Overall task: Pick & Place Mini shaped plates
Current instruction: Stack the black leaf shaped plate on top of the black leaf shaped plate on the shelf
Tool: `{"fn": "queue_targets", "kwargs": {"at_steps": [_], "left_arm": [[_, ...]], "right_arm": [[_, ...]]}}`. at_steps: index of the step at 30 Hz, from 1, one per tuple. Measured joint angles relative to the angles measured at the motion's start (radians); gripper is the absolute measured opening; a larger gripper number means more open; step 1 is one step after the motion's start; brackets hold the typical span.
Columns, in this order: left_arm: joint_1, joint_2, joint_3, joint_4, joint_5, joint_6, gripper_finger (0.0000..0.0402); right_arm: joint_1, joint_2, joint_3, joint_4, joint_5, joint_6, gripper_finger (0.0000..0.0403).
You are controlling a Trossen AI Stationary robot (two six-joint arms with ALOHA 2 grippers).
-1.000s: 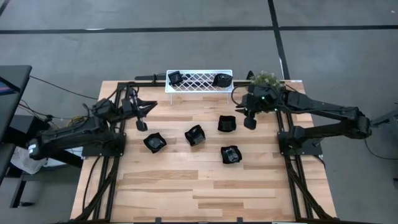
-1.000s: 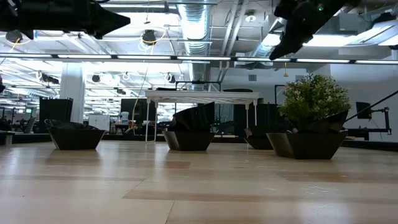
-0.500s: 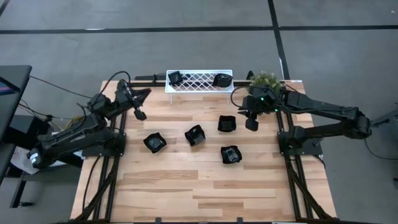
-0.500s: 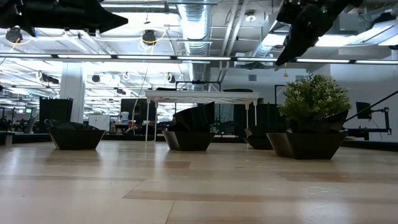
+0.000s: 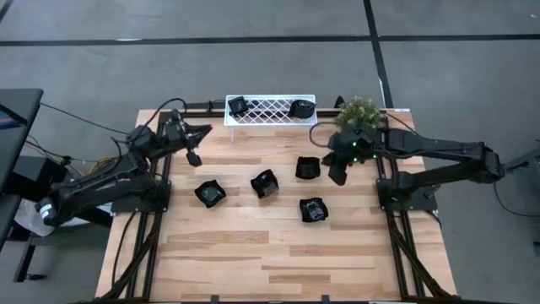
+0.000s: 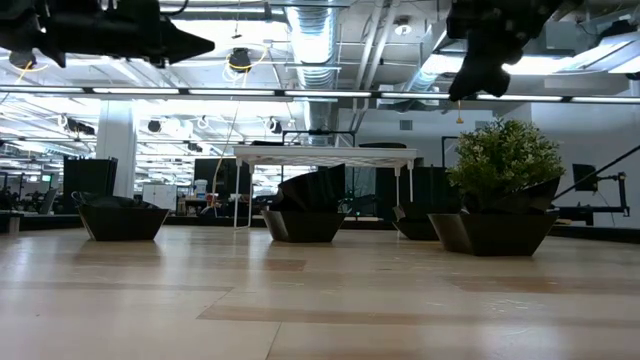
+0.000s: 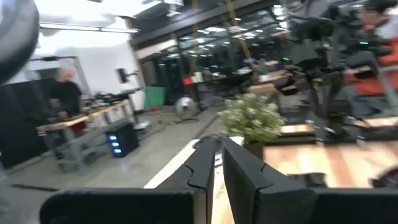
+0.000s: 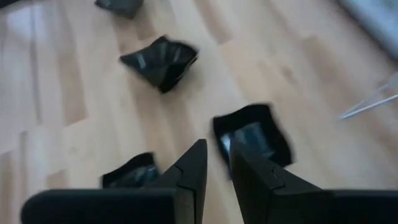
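Right gripper (image 5: pixel 338 176) has neared a plate (image 5: pixel 308 167) (empty-jawed).

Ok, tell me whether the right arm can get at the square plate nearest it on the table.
Probably yes. The right end effector hangs just beside that square plate, empty with its fingers nearly together. Nothing lies between them, and the other plates sit apart from it. The fingers would need to open first.

plates (image 5: pixel 264 183): black, greyish sheen inside | rack (image 5: pixel 270 110): white, diamond lattice | table (image 5: pixel 253 262): pale wood planks, light/darker tan stripes | plant (image 5: pixel 361 110): green, speckled foliage | arms: dark, blk frame rails | floor (image 5: pixel 253 67): grey w/ dark lines
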Motion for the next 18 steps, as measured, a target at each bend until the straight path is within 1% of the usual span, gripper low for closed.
{"fn": "queue_targets", "kwargs": {"at_steps": [5,9,12,18], "left_arm": [[0.000,0.061,0.000,0.054,0.090,0.000,0.0033],[-0.001,0.097,-0.001,0.106,0.130,0.000,0.0033],[-0.001,0.109,-0.001,0.143,0.152,0.000,0.0033],[-0.002,0.109,-0.001,0.143,0.156,-0.016,0.0033]], "right_arm": [[0.121,0.067,0.000,-0.055,-0.005,0.164,0.0065],[0.208,0.152,0.000,-0.099,-0.007,0.268,0.0065],[0.253,0.218,0.000,-0.103,-0.007,0.347,0.0065],[0.305,0.309,0.000,-0.114,-0.007,0.508,0.0065]]}}
